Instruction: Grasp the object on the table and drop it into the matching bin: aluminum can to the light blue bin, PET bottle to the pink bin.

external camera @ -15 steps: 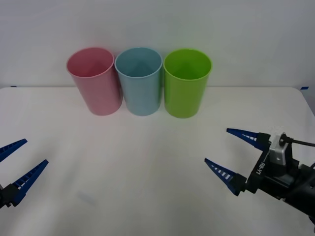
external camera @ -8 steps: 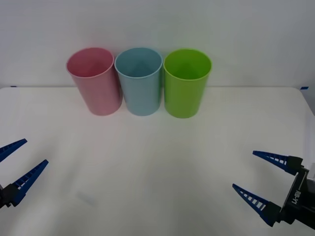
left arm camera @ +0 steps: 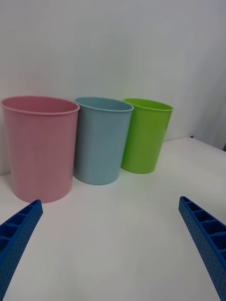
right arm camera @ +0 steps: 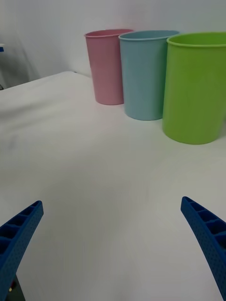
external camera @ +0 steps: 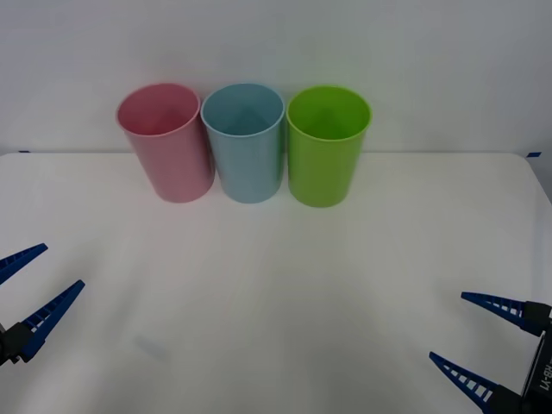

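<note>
Bins stand at the table's (external camera: 276,285) far edge; your left gripper (external camera: 24,291) and right gripper (external camera: 490,345) wait near you, spread wide, empty.

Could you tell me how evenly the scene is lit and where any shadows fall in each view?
Front view: soft, even light; faint shadows under the bins on the table. Right wrist view: a slight shadow at the lime-green bin base. Left wrist view: even, with no glare on the pink bin.

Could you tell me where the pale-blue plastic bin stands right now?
In the front view, the pale-blue plastic bin stands at the table's far edge, between the pink bin and lime-green bin.
</note>
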`<state>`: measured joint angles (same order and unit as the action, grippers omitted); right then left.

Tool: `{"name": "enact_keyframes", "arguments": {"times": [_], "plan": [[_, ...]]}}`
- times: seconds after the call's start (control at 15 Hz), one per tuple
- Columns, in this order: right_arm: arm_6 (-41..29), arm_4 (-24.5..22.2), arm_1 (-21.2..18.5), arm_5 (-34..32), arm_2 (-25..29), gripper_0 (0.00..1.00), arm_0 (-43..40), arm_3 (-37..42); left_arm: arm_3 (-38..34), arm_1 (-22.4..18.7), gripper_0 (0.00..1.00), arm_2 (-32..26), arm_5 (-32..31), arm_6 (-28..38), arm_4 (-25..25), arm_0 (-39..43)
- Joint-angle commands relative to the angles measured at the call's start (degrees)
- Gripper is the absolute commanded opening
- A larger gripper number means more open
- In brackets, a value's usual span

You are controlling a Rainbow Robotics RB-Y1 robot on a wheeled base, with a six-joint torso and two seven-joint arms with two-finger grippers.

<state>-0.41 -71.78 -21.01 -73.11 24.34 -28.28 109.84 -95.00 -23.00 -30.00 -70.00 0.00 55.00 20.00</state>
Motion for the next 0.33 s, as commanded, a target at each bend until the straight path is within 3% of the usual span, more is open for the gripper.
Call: {"name": "enact_keyframes", "arguments": {"times": [0.07, 0.33], "plan": [[0.8, 0.5, 0.0, -0.2, 0.0, 1.00, -0.3, -0.7, 0.0, 0.0, 1.00, 0.0, 0.0, 0.0, 0.0, 0.0], [1.0, 0.5, 0.0, -0.2, 0.0, 1.00, -0.7, -0.7, 0.0, 0.0, 1.00, 0.0, 0.0, 0.0, 0.0, 0.0]]}}
